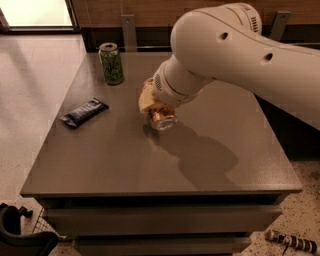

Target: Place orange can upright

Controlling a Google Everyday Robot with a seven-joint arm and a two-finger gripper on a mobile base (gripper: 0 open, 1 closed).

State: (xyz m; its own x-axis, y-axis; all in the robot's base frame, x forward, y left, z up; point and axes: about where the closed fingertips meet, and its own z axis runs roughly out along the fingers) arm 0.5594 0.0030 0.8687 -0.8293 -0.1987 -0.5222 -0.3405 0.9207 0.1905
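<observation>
"Fingers [146,100] first: what do they show?"

"They look clamped on the orange can [163,120]. The gripper [155,110] sits low over the middle of the worktop [100,160], and the can is tilted, silver end toward the camera."

"How will it handle?"

"Probably light, thin-walled and slick, so a hard squeeze could dent it. Mid-body on the label seems the best hold."

"Neighbours?"

"Behind stands a green can [111,62], and a dark wrapped bar [84,112] lies left, both well apart."

Grey table [100,165], pale glossy floor [30,85], wood wall [150,9], bright window [35,12]
</observation>
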